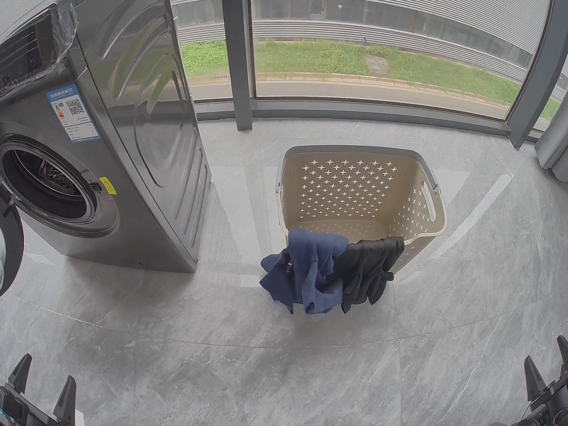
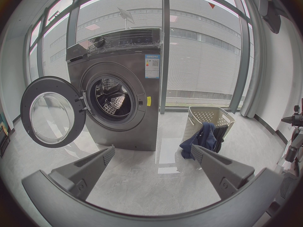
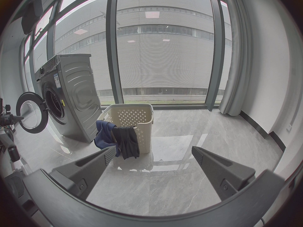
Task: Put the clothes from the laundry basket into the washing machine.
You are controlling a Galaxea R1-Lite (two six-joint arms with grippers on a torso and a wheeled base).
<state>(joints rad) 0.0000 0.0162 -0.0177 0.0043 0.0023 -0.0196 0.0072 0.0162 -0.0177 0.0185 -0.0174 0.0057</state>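
Observation:
A beige laundry basket (image 1: 429,208) (image 2: 197,115) (image 3: 143,123) stands on the floor by the window. A blue garment (image 1: 307,270) (image 2: 202,137) (image 3: 102,133) and a black garment (image 1: 370,267) (image 2: 221,134) (image 3: 127,141) hang over its near rim. The grey washing machine (image 1: 148,119) (image 2: 126,66) (image 3: 75,89) stands to the left, its round door (image 2: 52,112) (image 3: 31,111) swung open and the drum (image 1: 50,184) (image 2: 112,96) exposed. My left gripper (image 1: 42,380) (image 2: 151,152) is open, low at the near left. My right gripper (image 1: 550,362) (image 3: 151,152) is open at the near right. Both are far from the basket and hold nothing.
Bare grey tiled floor (image 1: 236,350) lies between me and the basket. Floor-to-ceiling windows (image 1: 378,42) with dark frames run behind basket and machine. A curtain (image 3: 233,63) hangs at the right wall.

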